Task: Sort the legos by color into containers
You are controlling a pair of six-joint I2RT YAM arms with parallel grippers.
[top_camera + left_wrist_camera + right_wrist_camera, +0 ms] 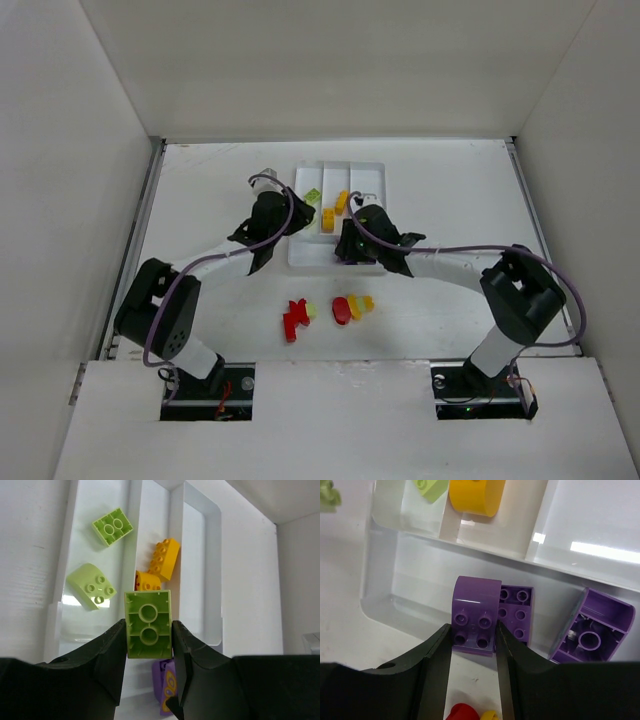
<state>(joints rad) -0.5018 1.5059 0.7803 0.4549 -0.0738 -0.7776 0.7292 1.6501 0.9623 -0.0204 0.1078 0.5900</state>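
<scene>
Red and yellow-orange loose legos (342,310) lie on the white table (200,200) nearest my bases, short of the white tray (376,172). My right gripper (474,640) is pinched on a purple brick (476,611), studs toward my wrist camera, at the near wall of the tray's crosswise section (410,575); I cannot tell whether it touches the floor there. In that section a flat purple brick (516,612) lies just beside the held one, and a tipped purple brick (592,632) farther right shows its hollow underside. My left gripper (148,645) is clamped on a light green brick (148,622), hollow underside facing my camera, at the near end of the long sections. Under my left fingers sits a printed purple piece (167,685); its yellow-orange marking is too blurred for me to read. Beyond, the left long section (80,550) holds a rounded light green brick (91,585) and, farther off, a square light green brick (113,526). The middle long section (155,510) holds a near yellow-orange brick (147,581) touching a far yellow-orange brick (164,558).
</scene>
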